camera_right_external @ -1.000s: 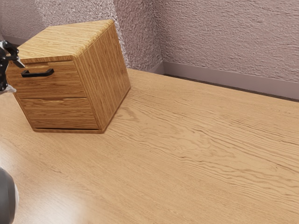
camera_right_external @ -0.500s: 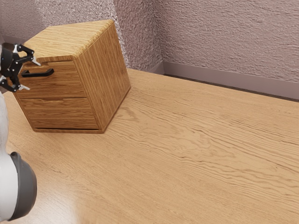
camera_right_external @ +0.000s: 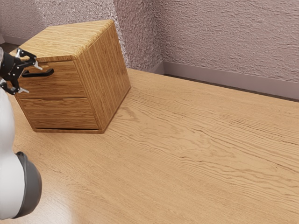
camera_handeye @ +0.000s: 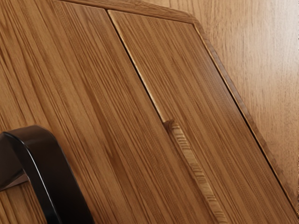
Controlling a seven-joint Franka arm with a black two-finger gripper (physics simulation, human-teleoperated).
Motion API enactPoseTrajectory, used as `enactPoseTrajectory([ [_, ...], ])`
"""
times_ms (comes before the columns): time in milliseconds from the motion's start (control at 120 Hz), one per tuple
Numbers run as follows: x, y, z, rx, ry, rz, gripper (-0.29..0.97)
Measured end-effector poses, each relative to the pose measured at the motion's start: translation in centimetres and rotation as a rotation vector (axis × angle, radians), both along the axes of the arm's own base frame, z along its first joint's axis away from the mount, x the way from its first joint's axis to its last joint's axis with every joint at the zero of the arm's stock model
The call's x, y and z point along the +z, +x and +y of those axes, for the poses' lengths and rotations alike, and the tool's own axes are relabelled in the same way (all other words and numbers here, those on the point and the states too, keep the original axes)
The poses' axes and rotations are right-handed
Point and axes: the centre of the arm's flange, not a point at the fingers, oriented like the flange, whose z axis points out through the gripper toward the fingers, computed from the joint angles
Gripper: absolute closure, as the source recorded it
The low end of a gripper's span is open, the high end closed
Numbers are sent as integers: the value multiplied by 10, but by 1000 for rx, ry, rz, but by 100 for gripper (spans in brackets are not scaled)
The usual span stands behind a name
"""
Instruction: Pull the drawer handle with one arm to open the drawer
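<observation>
A wooden cabinet (camera_right_external: 93, 60) with two drawers stands at the exterior view's left on the table. Its top drawer (camera_right_external: 56, 81) carries a black bar handle (camera_right_external: 42, 73) and looks flush with the cabinet front. My gripper (camera_right_external: 28, 75) is at the handle's left end and open, with one finger above the bar and one below it, not closed on it. From the wrist, the handle (camera_handeye: 42, 172) curves close under my hand against the top drawer's front (camera_handeye: 93, 107). The lower drawer's front (camera_handeye: 201, 98) lies beyond the seam.
The cabinet sits on a wide wooden table (camera_right_external: 196, 149) that stretches to the exterior view's right. A rough wall (camera_right_external: 224, 32) with a baseboard runs behind. My arm's white and grey link (camera_right_external: 16, 182) fills the lower left corner.
My gripper has come in from the exterior view's left edge to the handle's left end, with its open fingers now on either side of the bar. The drawer has not moved.
</observation>
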Motion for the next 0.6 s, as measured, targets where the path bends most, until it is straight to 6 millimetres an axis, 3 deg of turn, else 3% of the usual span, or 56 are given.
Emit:
enactPoseTrajectory([
  [392,-9,-13,6,38,-27,3,2],
  [600,-7,-11,-15,33,-38,3,1],
])
